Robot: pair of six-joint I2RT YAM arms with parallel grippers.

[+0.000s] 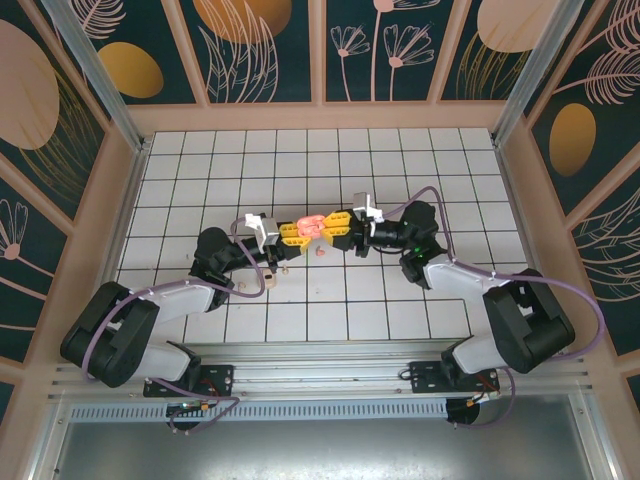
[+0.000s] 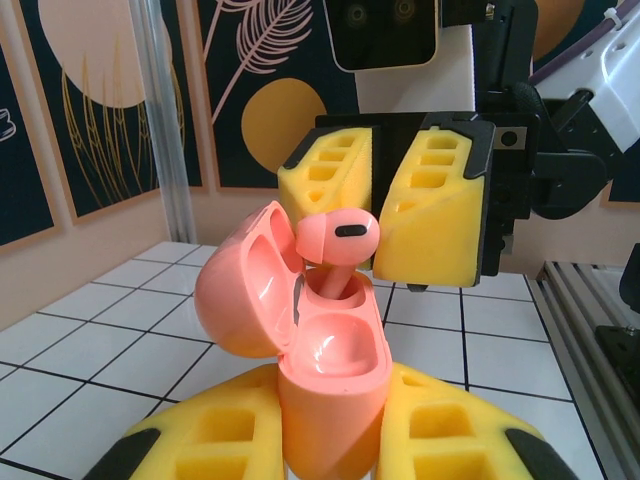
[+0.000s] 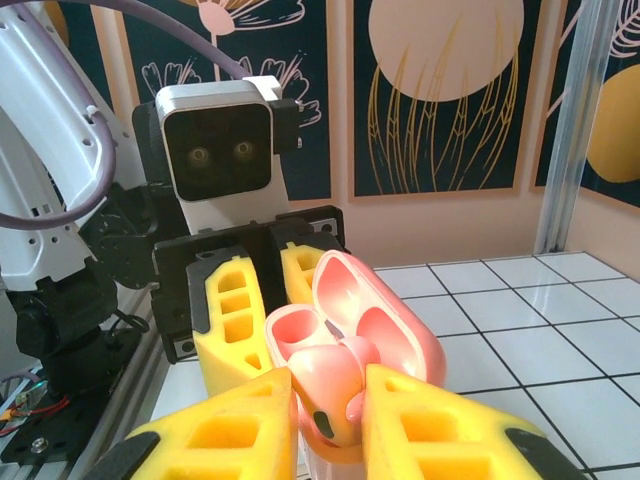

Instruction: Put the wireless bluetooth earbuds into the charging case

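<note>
Our left gripper (image 2: 335, 440) pinches the glossy, rounded coral case (image 2: 332, 360), lid (image 2: 245, 295) open. Our right gripper's (image 3: 333, 430) ribbed yellow foam pads (image 3: 440, 430) pinch a smooth coral earbud (image 3: 322, 378).

Open coral-pink charging case (image 2: 335, 350) in left end effector (image 2: 337, 425), pink earbud (image 2: 337, 240) stem-down in one socket
</note>
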